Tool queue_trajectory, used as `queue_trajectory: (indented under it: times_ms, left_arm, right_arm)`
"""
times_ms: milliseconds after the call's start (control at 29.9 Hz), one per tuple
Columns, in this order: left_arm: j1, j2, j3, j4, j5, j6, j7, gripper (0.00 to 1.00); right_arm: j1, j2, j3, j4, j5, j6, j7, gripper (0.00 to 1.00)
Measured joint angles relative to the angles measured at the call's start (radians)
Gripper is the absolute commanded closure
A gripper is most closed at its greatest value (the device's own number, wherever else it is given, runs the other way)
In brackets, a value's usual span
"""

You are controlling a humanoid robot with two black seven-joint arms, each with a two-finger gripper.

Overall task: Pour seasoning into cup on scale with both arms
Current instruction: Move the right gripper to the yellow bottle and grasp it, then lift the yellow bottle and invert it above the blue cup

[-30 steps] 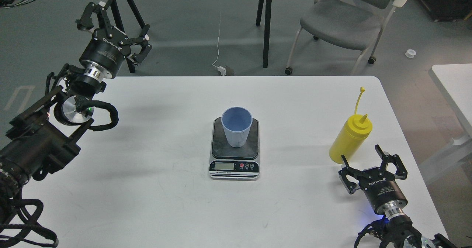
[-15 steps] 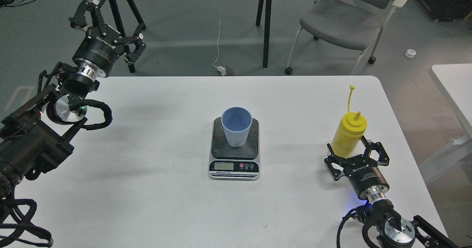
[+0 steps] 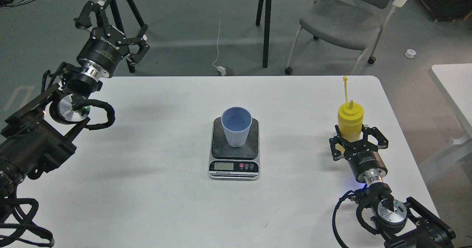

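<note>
Bottle point(image 3: 350, 120) upright near right edge of table point(image 3: 155, 189), well apart from scale point(image 3: 235, 148). Right gripper point(image 3: 357, 141) around its lower body, fingers point(image 3: 377, 141) closed on it from both sides. Cap strap pointing straight up, nozzle uncapped. Cup point(image 3: 237, 126) on weighing plate, mouth open, centred toward plate's rear. Left gripper point(image 3: 110, 26) high beyond far left table edge, fingers apart, holding nothing.

Step in hand, as judged: seize bottle. Best closed low-to-mid on body, squarely, gently enough not to squirt from open nozzle. Lift straight up before travelling toward cup. Left arm likely needed at cup or bottle for steadying during pour. Tipping risk if gripped off-centre.
</note>
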Motion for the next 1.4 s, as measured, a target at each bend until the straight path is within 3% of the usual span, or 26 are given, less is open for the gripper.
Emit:
queue_trajectory:
  times_ms: [301, 601, 802, 969, 1403]
  left_arm:
    - [0.0, 0.003, -0.002, -0.001, 0.0, -0.003, -0.003, 0.0]
    - [0.011, 0.018, -0.009, -0.002, -0.004, -0.014, 0.0, 0.0]
    - [0.019, 0.018, -0.031, -0.013, -0.016, -0.014, 0.0, 0.01]
    - [0.031, 0.01, -0.061, 0.002, -0.033, -0.021, 0.001, 0.0]
    - [0.042, 0.009, -0.063, 0.045, -0.087, -0.023, 0.005, 0.0]
  right_arm:
    - [0.188, -0.059, 0.005, 0.087, -0.247, 0.0, 0.0, 0.5]
    - [0.377, -0.063, -0.001, 0.101, -0.84, -0.001, -0.002, 0.53]
    - [0.486, -0.056, -0.151, 0.105, -1.142, -0.164, -0.002, 0.53]
    - [0.596, -0.057, -0.333, 0.102, -1.249, -0.291, 0.0, 0.53]
    - [0.828, -0.045, -0.705, 0.079, -1.619, -0.416, 0.01, 0.52]
